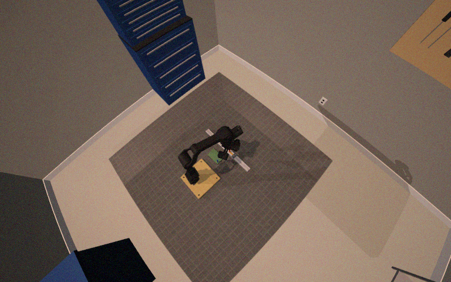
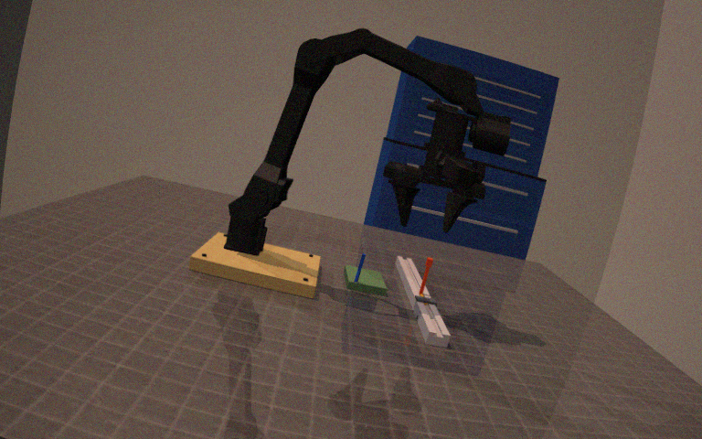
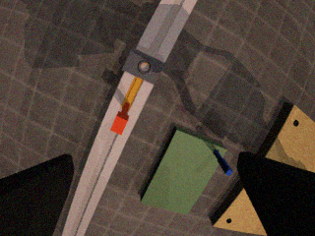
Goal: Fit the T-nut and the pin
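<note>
The brass T-nut [image 3: 133, 90] lies in the slot of the aluminum rail [image 1: 243, 163] [image 2: 436, 332] [image 3: 96, 163], partly under the dark bracket [image 2: 426, 299] [image 3: 132, 64], its orange handle [image 2: 426, 275] [image 3: 119, 124] sticking up. Brass colour shows through the bracket's 1 hole. The gripper [image 2: 425, 229] [image 3: 157, 164] is spread wide, its 2 fingers holding nothing; it hangs above the handle, well apart from it. In the wrist view, the handle appears between the 2 fingers, nearer the one at the picture's left. The blue pin [image 2: 359, 268] [image 3: 222, 162] stands tilted in the green tray [image 1: 214, 156] [image 2: 366, 281] [image 3: 179, 172], between the rail and the arm's yellow base plate [image 1: 207, 177] [image 2: 287, 266] [image 3: 241, 216]. All rest on a brown-grey tiled surface [image 1: 232, 212] [image 2: 154, 336]. Beyond stand a blue drawer cabinet [image 1: 172, 71] [image 2: 533, 207] and plain walls, 1 bearing a white outlet [image 1: 322, 101]. Brands, labels and writing: none readable.
</note>
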Controlling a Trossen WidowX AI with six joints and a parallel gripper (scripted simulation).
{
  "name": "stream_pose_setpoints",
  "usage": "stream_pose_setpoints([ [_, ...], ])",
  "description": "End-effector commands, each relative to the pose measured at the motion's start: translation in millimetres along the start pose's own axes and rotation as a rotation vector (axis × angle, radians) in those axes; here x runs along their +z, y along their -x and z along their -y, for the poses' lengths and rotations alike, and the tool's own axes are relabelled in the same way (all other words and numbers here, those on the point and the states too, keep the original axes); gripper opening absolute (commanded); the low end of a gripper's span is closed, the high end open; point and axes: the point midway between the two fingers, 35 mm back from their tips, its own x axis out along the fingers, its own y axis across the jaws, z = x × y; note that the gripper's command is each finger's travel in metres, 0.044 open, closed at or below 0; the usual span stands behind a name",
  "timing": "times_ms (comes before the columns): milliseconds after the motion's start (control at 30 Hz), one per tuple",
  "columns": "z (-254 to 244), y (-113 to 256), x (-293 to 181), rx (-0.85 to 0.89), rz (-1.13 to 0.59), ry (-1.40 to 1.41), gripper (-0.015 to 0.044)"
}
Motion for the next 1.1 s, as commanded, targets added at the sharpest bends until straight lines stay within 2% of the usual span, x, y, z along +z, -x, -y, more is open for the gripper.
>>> stream_pose_setpoints([
  [0,31,4,-21,0.004,-0.003,0.399,0.0440],
  [233,76,-3,-53,0.003,-0.007,1.007,0.0440],
  [767,77,-5,-53,0.003,-0.007,1.023,0.0440],
  [1067,77,-60,-54,0.003,-0.007,1.023,0.0440],
])
